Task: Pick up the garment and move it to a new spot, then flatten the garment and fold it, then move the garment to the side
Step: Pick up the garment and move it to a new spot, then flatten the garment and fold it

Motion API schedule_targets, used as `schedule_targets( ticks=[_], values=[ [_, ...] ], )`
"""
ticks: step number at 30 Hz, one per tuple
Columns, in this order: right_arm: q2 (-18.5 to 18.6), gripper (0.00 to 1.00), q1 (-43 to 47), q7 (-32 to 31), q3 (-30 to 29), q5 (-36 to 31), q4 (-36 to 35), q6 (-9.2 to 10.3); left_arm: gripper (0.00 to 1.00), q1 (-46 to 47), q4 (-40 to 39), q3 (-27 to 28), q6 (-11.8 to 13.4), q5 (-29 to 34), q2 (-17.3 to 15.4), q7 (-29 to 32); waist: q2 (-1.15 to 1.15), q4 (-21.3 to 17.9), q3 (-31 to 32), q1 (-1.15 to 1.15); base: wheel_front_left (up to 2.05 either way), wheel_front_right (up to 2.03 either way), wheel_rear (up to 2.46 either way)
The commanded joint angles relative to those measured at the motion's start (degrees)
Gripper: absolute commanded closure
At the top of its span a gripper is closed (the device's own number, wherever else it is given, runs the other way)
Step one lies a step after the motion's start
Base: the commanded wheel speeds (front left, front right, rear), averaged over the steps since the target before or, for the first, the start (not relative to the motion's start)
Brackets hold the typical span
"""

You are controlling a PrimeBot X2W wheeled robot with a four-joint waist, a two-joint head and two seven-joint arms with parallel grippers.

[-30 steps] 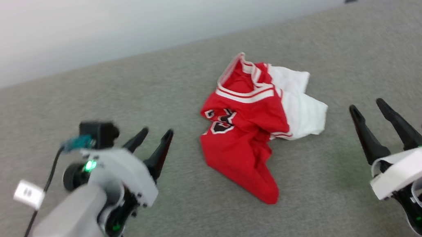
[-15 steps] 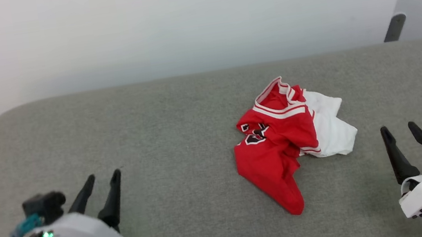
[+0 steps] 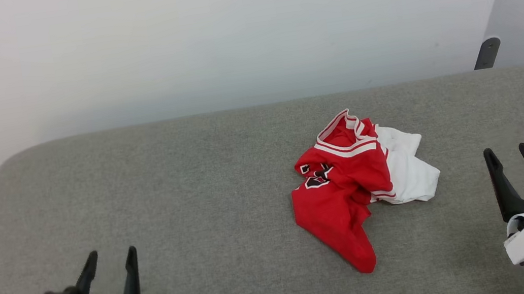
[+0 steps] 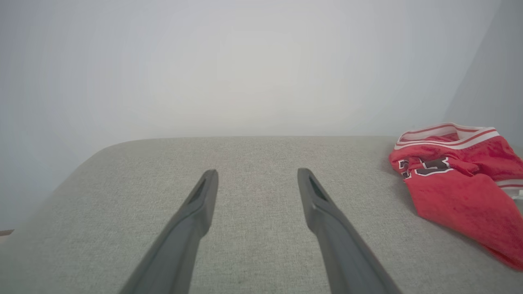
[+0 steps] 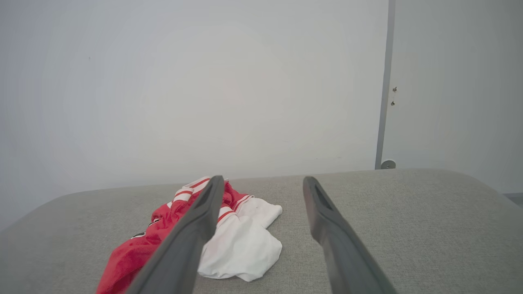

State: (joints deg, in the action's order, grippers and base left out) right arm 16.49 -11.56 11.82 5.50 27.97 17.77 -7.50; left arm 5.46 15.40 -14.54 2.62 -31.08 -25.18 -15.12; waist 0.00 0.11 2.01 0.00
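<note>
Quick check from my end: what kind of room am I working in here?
Probably a bare indoor test room rather than a home: a grey fabric-covered table with rounded corners, a plain white wall close behind it, and the crumpled red-and-white garment lying on the table.

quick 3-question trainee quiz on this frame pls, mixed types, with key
1. True or false: the left claw is holding the garment.
2. Which is closer to the garment's white sleeve? A) left claw B) right claw
3. Fill in: the jaws of both claws stand ___.
Key: 1 false; 2 B; 3 open.
</note>
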Motion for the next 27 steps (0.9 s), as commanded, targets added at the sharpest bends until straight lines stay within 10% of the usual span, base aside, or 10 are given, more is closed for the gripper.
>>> schedule_targets(
  ticks=[1,27],
  values=[
    [0.05,0.00,0.73,0.09,-0.54,-0.17,-0.20,0.02,0.00,-1.20,-0.32,0.35,0.38,0.82,0.37,0.00,0.00,-0.12,0.22,0.00,0.00,0.00,0.00],
    [-1.30,0.00,2.26,-0.16,-0.95,-0.50,0.81,0.02,0.00,-4.55,0.60,5.52,-2.10,5.46,5.52,-0.01,0.00,-0.33,0.03,0.00,0.00,0.00,0.00]
  ],
)
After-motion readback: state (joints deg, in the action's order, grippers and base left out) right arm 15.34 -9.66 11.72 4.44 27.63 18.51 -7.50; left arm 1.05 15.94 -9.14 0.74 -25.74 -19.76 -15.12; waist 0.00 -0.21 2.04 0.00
